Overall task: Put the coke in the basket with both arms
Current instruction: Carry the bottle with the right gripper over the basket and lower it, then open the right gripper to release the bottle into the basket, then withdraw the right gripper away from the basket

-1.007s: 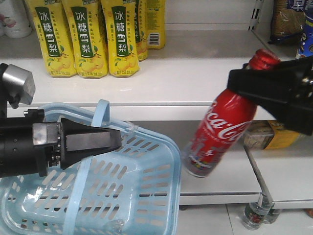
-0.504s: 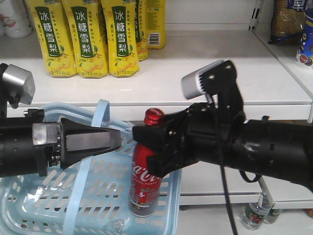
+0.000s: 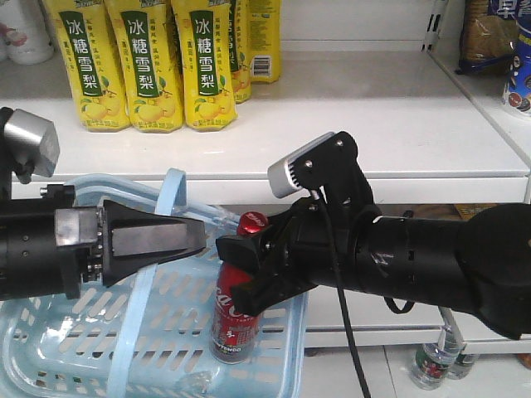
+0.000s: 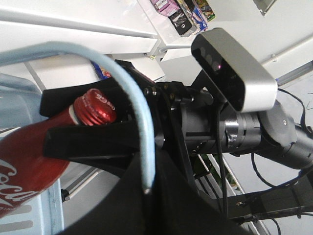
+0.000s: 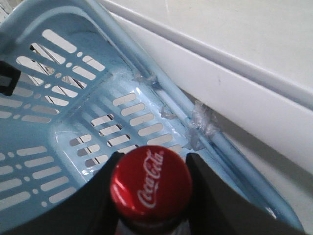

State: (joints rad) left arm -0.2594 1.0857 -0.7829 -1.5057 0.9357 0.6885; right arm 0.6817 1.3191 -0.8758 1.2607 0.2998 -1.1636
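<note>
Coke: the coke (image 3: pixel 235 319) is inside the basket (image 3: pixel 270 348), at about 5 o'clock of it in the front view. It leans a little, with the base down near the slotted floor.

Right tool: the right gripper (image 3: pixel 241 269) enters from 3 o'clock. Its two black fingers are opening around the bottle neck, just under the red cap (image 5: pixel 150 186).

Left tool: the left gripper (image 3: pixel 195 236) reaches in from 9 o'clock with its jaws together. It seems to be clamped on the pale-blue handle (image 3: pixel 170 186), but the contact is half hidden, so the handle may only hang over it.

Risk, tipping: if the fingers let go while the bottle leans, it can fall on its side and roll, because the body is round and smooth.

Risk, swinging: the basket looks carried by one thin handle. A push from the bottle or the right arm could tilt or swing it.

Risk, snagging: the handle loop passes close to the right fingers at 12 o'clock, so a careless retreat may hook it.

Materials: the basket is light blue hard plastic with a rounded rim and rows of oblong slots. The bottle is glossy red with white script, and its ribbed cap shines like metal.

Surroundings: the white shelf (image 3: pixel 398 133) is flat and matte. The yellow drink packs (image 3: pixel 149 66) stand at 11 o'clock.
</note>
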